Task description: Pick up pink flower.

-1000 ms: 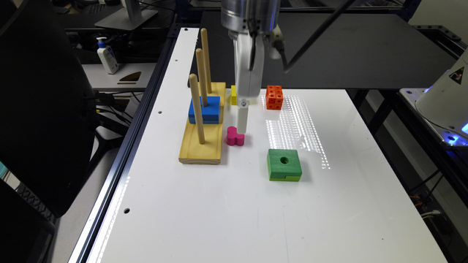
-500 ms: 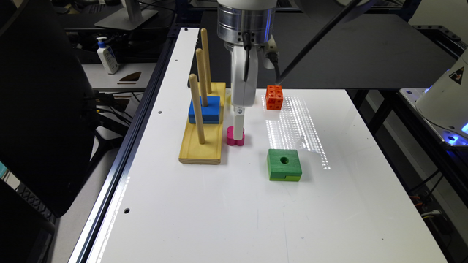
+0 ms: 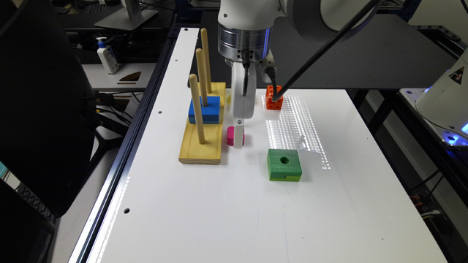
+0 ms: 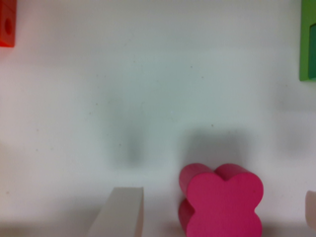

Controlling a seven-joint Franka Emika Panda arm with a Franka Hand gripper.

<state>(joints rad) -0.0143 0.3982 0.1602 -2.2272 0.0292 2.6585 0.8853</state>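
The small magenta-pink, four-lobed wooden flower block (image 3: 231, 135) sits flat on the white tabletop (image 3: 256, 204), just beside the long edge of a pale yellow wooden peg base (image 3: 202, 146) that lies toward the exterior view's left. The robot's white hand (image 3: 238, 140) is low over it, and in the exterior view one white finger stands in front of the block, reaching down to the tabletop. In the wrist view the flower (image 4: 220, 203) lies between two pale fingers (image 4: 122, 212) that are spread apart, with a clear gap on each side of the block, so the hand is open and gripping nothing.

On the peg base stand three upright wooden dowels (image 3: 196, 108), and a blue square wooden block (image 3: 204, 109) is threaded on the middle one. A green square wooden block with a round hole (image 3: 284, 164) rests nearer the camera, toward the exterior view's right of the flower and well apart from it. An orange studded cube (image 3: 274, 97) sits farther back, beside a patch of reflected light dots.
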